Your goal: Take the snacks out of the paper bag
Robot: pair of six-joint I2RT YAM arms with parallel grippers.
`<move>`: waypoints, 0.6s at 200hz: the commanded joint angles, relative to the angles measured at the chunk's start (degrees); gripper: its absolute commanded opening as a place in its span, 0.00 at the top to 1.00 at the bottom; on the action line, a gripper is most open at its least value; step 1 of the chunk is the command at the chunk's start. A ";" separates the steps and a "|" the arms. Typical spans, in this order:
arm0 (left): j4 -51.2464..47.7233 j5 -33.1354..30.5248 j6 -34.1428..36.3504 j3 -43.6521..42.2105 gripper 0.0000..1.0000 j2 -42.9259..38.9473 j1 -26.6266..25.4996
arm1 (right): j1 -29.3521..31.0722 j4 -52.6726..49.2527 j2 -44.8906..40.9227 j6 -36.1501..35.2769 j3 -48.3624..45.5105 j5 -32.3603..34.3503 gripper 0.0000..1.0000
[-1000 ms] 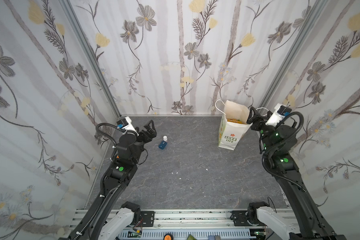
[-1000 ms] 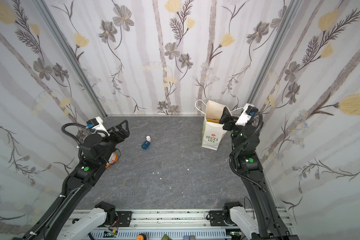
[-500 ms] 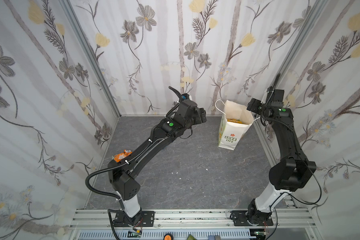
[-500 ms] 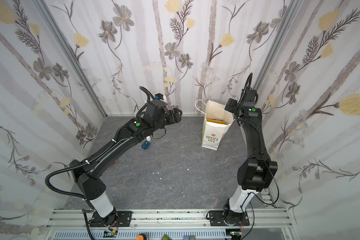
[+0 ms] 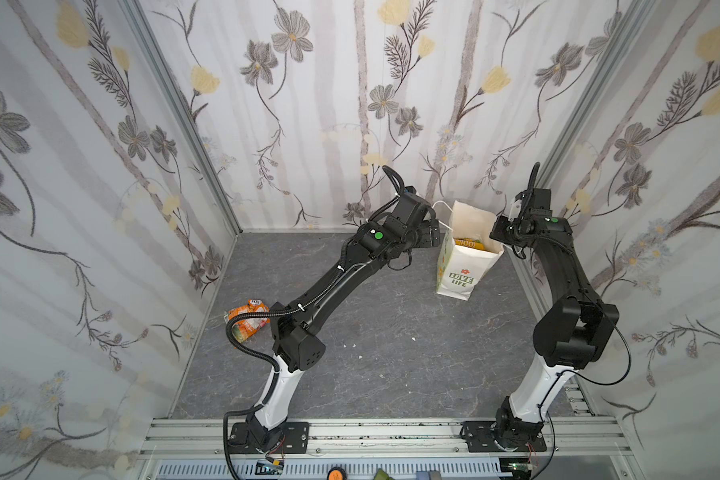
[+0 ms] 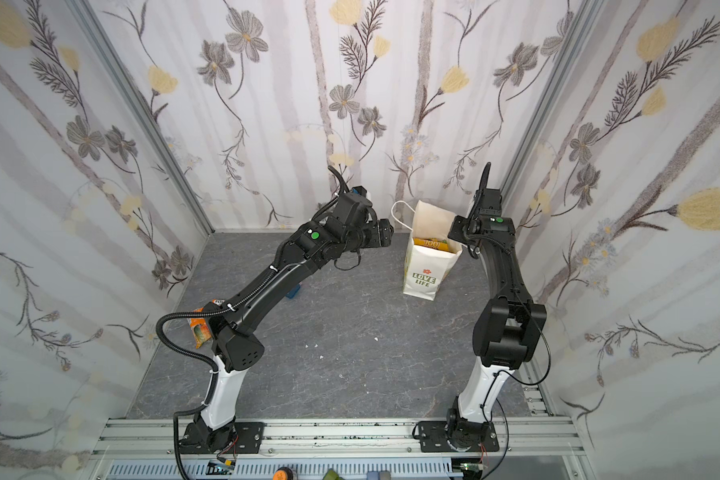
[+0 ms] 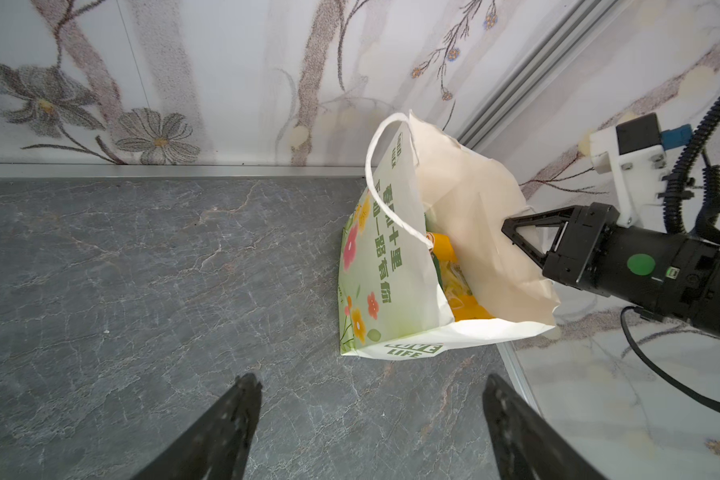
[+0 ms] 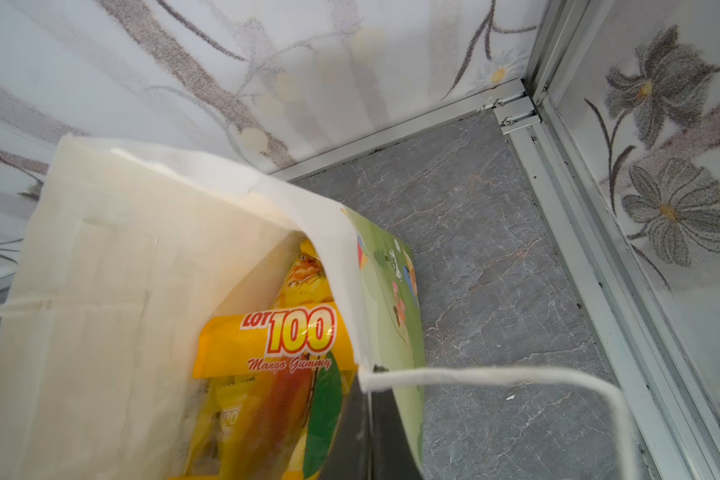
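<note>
At the paper bag [image 5: 460, 270], which stands upright and open-mouthed on the grey desk [image 5: 391, 353], I have an arm on either side. My right fingers [image 7: 512, 227] are clenched together on the bag's rim. They pinch the paper wall on the side with the cartoon print, just beside where a white cord handle [image 8: 495, 376] comes out. My left fingers [image 7: 233, 424] are spread wide and released, grasping nothing. They hang just beside the opposite side of the bag, apart from it, over bare desk.

The snacks [image 8: 267, 374] are inside the bag. I can read "LOT 100 Mango Gummy" on the large orange-yellow packet [image 5: 468, 244], whose top shows below the rim in both top views. A further yellow packet [image 8: 308, 278] sits behind it. How many more lie beneath I cannot tell.

Well apart from the bag, near the left arm's base, an orange-and-white packet [image 5: 248, 318] lies on the desk. A small blue bottle [image 6: 294, 293] peeks from under the left arm.
</note>
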 commanded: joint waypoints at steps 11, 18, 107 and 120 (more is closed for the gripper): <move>-1.35 -1.10 0.42 0.70 0.18 0.41 -0.10 | 1.79 2.34 -6.16 -0.14 -7.09 -5.40 1.00; -1.22 -1.20 0.61 0.70 0.18 0.39 -0.14 | 2.24 3.22 -8.08 0.16 -9.27 -5.76 1.00; 2.66 5.45 9.94 2.37 0.25 2.33 -2.79 | 5.88 10.95 -32.15 3.22 -34.69 -5.75 1.00; 2.27 5.40 11.09 3.94 0.26 3.69 -2.96 | 6.84 11.07 -35.02 3.53 -37.09 -4.94 1.00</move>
